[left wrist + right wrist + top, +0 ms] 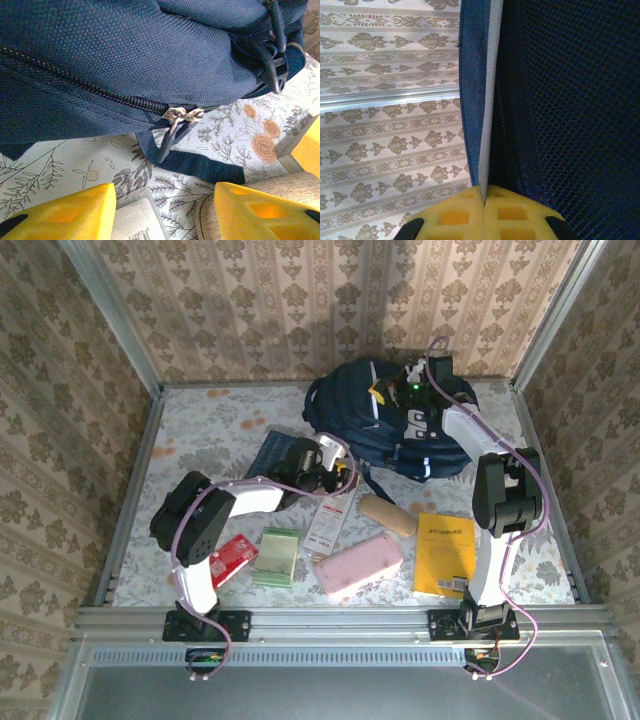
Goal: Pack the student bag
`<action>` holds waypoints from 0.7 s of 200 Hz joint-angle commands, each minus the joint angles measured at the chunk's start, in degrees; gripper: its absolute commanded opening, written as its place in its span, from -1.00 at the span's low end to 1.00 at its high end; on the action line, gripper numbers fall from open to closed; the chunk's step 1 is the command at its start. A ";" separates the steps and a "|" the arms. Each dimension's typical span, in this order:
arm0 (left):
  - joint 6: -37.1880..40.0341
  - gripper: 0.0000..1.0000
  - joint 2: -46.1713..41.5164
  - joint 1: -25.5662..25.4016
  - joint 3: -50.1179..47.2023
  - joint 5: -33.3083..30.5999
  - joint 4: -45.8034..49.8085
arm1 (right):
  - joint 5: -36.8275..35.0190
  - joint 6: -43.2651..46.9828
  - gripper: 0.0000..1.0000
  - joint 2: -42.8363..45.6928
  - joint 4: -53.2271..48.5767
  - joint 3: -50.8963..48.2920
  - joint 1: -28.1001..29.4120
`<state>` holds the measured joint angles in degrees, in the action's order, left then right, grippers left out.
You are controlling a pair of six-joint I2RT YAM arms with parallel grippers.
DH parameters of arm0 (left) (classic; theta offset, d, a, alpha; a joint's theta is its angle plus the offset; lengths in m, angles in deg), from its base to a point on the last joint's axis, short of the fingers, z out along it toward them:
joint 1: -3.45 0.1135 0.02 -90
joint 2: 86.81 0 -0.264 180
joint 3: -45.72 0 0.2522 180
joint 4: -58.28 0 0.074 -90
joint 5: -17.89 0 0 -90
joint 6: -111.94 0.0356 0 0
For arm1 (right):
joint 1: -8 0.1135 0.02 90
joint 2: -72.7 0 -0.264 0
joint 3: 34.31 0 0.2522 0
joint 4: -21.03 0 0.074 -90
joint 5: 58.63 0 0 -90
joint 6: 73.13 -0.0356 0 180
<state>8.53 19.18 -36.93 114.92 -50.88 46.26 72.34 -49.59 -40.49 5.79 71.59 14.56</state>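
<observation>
The student bag (385, 435), a large dark navy backpack, lies at the back middle of the table. My left gripper (343, 470) hovers just in front of its near left side. In the left wrist view this gripper (165, 212) is open, its yellow fingers (65, 212) apart with nothing between them. Just ahead of them are the bag's zipper pulls (182, 115) and a loose navy strap (200, 167). My right gripper (385, 390) is at the bag's top. It is shut (485, 200) on a thin grey edge of the student bag (487, 100), beside dark mesh (580, 110).
Items lie in front of the bag: a red pack (232, 558), a green notebook (278, 555), a white package (328, 520), a pink case (357, 565), a beige pouch (388, 513), a yellow book (446, 553). A blue denim piece (272, 450) lies left of the bag.
</observation>
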 commanded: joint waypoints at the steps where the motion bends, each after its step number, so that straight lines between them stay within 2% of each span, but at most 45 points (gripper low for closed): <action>1: 3.46 0.09 1.92 0.14 1.16 2.93 -2.63 | 2.95 -1.92 -1.00 4.97 6.64 -0.13 -0.33; 140: 4.72 0.00 7.99 -0.58 6.53 3.72 -3.57 | 3.50 -4.10 -1.00 3.78 10.19 -1.39 0.38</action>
<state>11.79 25.26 -37.06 118.84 -48.45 44.09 72.97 -51.78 -40.07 8.87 69.69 14.67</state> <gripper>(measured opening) 0.504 0.067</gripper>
